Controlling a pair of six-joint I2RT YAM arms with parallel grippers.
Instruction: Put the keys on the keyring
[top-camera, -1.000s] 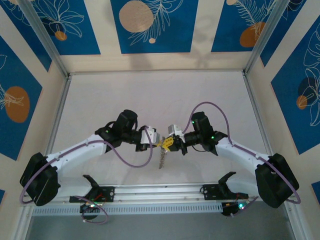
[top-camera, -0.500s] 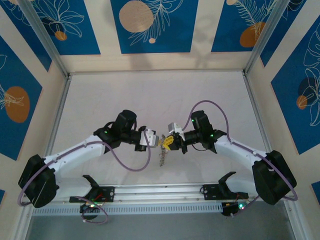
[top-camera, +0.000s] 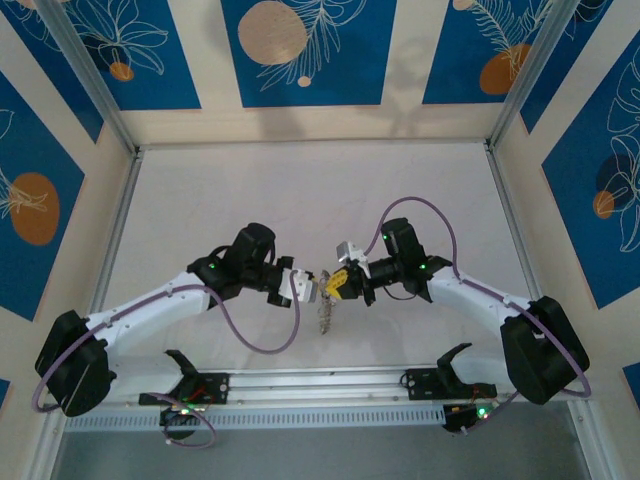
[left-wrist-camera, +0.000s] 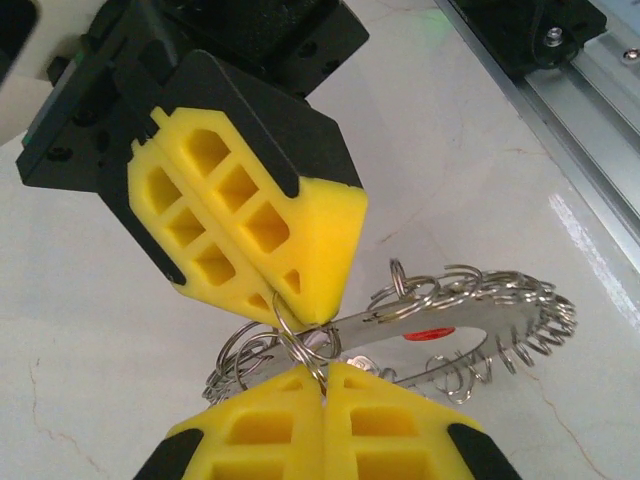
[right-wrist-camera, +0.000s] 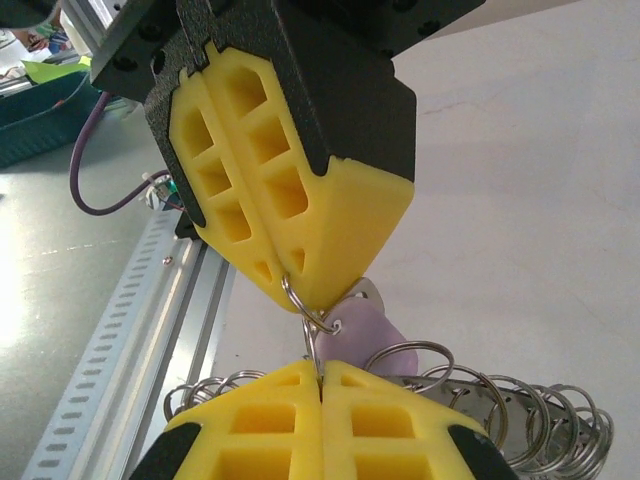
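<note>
My left gripper (top-camera: 308, 287) and right gripper (top-camera: 335, 284) meet tip to tip above the table's near middle. The keyring (top-camera: 324, 317) dangles below them. In the left wrist view my left gripper (left-wrist-camera: 324, 372) is shut on a small split ring, and the right gripper (left-wrist-camera: 318, 312) pinches a linked ring just above. The keyring's flat grey band (left-wrist-camera: 450, 318) carries a red tag (left-wrist-camera: 430, 335). In the right wrist view my right gripper (right-wrist-camera: 321, 372) is shut on a thin ring. The left gripper (right-wrist-camera: 312, 292) holds the ring threaded through the lilac key (right-wrist-camera: 365, 332).
The aluminium rail (top-camera: 320, 385) runs along the near edge behind the arm bases. White tabletop (top-camera: 320, 200) stretches away beyond the grippers to the patterned back wall. Purple cables (top-camera: 255, 335) loop off both wrists.
The left wrist has drawn slightly toward the near edge and the right wrist has edged toward the back wall. Both grips hold and the keyring still hangs between them.
</note>
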